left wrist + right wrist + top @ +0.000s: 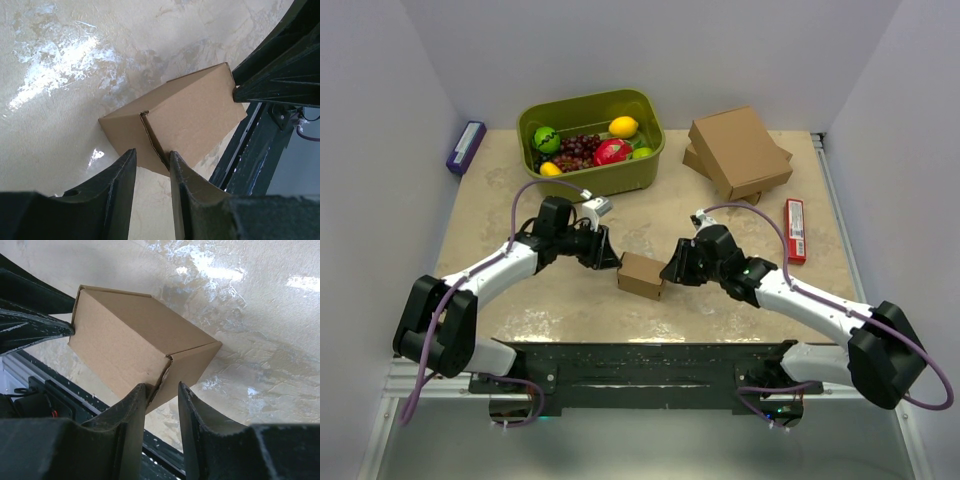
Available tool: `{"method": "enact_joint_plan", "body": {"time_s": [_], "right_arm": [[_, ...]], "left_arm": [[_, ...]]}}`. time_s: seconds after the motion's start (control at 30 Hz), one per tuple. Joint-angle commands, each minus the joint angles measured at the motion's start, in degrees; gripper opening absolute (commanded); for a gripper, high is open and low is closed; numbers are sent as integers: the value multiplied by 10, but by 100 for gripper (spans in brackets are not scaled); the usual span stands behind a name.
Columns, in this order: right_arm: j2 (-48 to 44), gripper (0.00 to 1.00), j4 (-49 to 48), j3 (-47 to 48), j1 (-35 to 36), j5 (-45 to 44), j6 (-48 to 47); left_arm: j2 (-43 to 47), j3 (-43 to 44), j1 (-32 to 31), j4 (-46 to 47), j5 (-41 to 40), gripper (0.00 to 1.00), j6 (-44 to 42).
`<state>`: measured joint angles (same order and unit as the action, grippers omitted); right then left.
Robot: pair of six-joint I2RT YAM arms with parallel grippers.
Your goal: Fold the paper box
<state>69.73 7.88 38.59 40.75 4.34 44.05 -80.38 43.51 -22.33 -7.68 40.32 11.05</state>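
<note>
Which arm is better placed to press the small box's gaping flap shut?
Probably the right: the right end effector sits at the edge where the flap gapes from the box. At the left end effector the seam looks nearly flush.

Left hand [151, 154]: fingers stand narrowly apart, tips at the near lower corner of the paper box [185, 117]; a grip cannot be confirmed. The box is closed, with a seam running toward the fingers. Beneath it is the glossy table [60, 125]. The right hand [235, 86] touches the box's far end.
</note>
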Motion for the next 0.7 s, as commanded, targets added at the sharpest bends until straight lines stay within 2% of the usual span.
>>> {"method": "enact_joint_plan", "body": {"time_s": [0.0,0.13,0.27,0.37,0.5,0.67], "right_arm": [[21,33,51,-31,-1,-31,-14],[10,34,55,-23,-1,-29,-13],[-1,53,45,-5,-1,-26,-5],[-10,62,40,14,-2,-21,5],[-31,65,14,18,-2,-2,26],[-48,66,-17,6,-2,2,52]], "left_arm": [[-18,-5,-16,-26,-22,37,-21],[-14,-4,-17,-18,-23,39,-14],[7,11,-16,3,-34,53,10],[26,18,-16,22,-45,61,30],[46,18,-15,54,-57,67,64],[47,8,-16,100,-60,67,88]]}}
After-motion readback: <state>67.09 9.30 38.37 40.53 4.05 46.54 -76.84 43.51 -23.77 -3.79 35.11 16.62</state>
